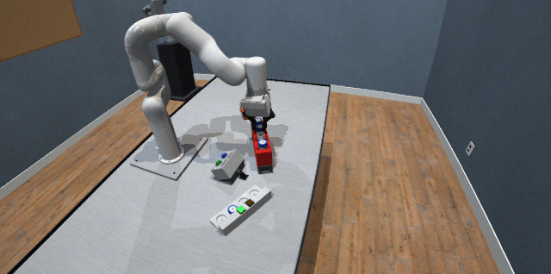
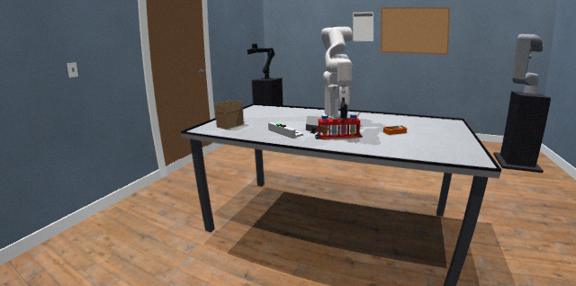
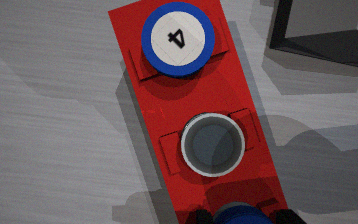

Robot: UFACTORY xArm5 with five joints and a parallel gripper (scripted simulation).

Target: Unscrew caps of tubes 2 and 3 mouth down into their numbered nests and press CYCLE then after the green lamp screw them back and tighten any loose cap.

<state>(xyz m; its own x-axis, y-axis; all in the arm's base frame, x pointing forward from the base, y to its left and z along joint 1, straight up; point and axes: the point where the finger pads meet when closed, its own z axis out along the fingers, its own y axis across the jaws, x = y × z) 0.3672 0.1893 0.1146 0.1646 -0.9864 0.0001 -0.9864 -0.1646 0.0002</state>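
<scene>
The pincer [image 3: 240,216] is reaching straight down over the red decapping station [image 3: 145,107] and is clamping a blue cap [image 3: 237,214], of which only the top edge is showing at the bottom of the wrist view between two dark fingertips. Whether that cap is seated on its tube cannot be told.

The station is lying flat on the bench [image 1: 129,222], its long axis running diagonally in the wrist view from upper left to lower right. Along it, the cap marked 4 [image 3: 178,38] is sitting on its tube at the upper end, and next below it an uncapped tube [image 3: 213,144] is standing upright, mouth up.

In the top view, the cap tray [image 1: 224,225] is lying well apart from the station with its green lamp [image 1: 240,209] glowing and a blue-ringed cap [image 1: 232,208] just beside it. The key housing [image 1: 230,167] is standing between the arm's base and the station.
</scene>
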